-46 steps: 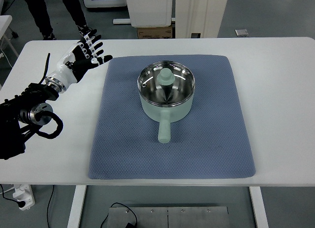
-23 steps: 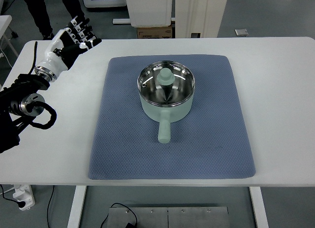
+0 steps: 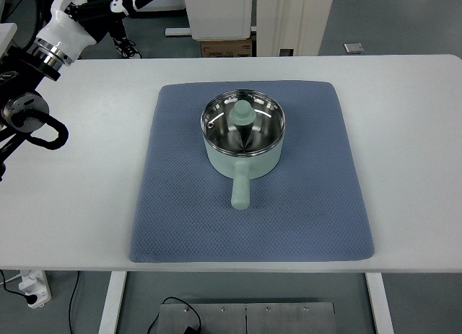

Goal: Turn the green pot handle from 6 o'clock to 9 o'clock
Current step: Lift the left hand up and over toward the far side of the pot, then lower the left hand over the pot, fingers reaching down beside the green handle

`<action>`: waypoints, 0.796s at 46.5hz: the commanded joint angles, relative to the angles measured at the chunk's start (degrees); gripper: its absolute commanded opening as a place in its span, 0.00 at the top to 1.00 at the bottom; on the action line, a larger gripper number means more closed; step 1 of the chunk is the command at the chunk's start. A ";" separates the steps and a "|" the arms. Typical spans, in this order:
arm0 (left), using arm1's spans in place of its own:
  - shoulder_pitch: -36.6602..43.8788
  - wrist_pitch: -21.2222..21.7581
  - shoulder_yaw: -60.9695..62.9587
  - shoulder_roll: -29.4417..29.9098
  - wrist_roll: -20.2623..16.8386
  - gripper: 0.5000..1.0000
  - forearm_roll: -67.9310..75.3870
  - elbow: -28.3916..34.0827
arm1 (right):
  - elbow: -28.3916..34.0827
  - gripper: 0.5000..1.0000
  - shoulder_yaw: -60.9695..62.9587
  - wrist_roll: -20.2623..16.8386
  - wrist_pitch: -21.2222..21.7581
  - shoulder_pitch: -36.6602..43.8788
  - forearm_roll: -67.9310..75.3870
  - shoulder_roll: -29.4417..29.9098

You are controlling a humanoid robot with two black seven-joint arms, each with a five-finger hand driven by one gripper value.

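Pot (image 3: 243, 135) handle (image 3: 240, 189) points toward the robot; left hand (image 3: 108, 1), far up-left off the mat (image 3: 173, 204), grip unreadable.

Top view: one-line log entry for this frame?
left hand: raised, top-left, off table | green pot: on blue mat | handle: 6 o'clock, untouched

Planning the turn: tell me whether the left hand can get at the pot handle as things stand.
Probably yes. The pot handle points toward the near edge over the blue mat with nothing beside it. The left hand is up past the far left corner of the table, so it needs a long reach.
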 commanded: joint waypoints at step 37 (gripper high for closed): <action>-5.82 -0.51 0.63 1.33 0.01 0.00 21.99 -21.65 | 0.00 0.00 -0.01 0.01 0.00 0.01 0.00 0.00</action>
